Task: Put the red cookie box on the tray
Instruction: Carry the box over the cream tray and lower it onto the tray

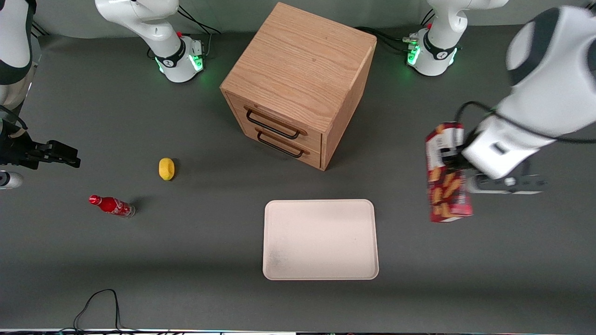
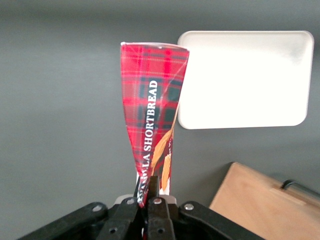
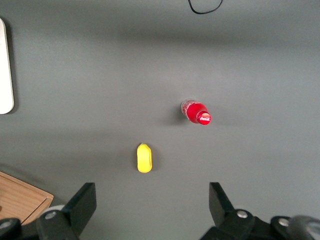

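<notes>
With the gripper (image 1: 458, 156) clamped on the red cookie box (image 1: 447, 181), held aloft toward the working arm's end of the table, clear of the tray (image 1: 320, 239): carry sideways over the tray, lower gently, lay flat inside the rim, then release.

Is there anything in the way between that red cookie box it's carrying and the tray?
Nothing visible. The gripper holds the red cookie box above bare table toward the working arm's end; the tray lies empty, and the drawer cabinet sits farther from the front camera.
</notes>
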